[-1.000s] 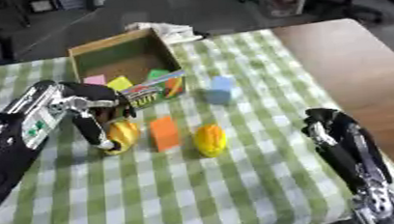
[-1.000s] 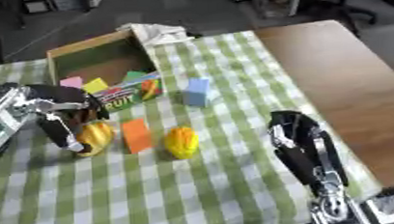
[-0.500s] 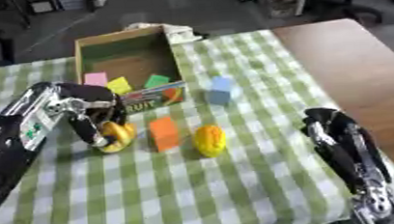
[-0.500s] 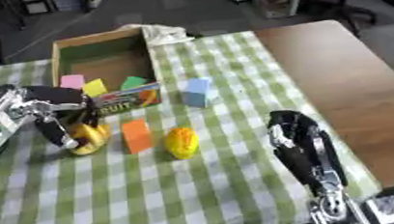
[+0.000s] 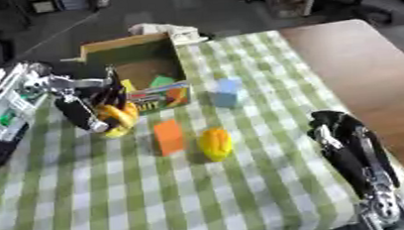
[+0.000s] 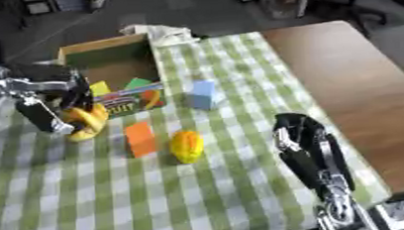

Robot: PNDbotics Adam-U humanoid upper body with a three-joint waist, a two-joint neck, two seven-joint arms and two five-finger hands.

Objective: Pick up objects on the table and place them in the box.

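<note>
Gripping a yellow banana (image 5: 116, 119) at the frame's left, the left robot hand (image 5: 88, 104) hangs beside the box (image 5: 133, 58); the right robot hand (image 5: 341, 132) hangs open lower right above the checked cloth.

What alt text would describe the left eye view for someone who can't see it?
The robot's left hand has its fingers curled round a yellow object beside an open box on a green checked cloth. An orange block, a yellow fruit and a blue block lie nearby.
</note>
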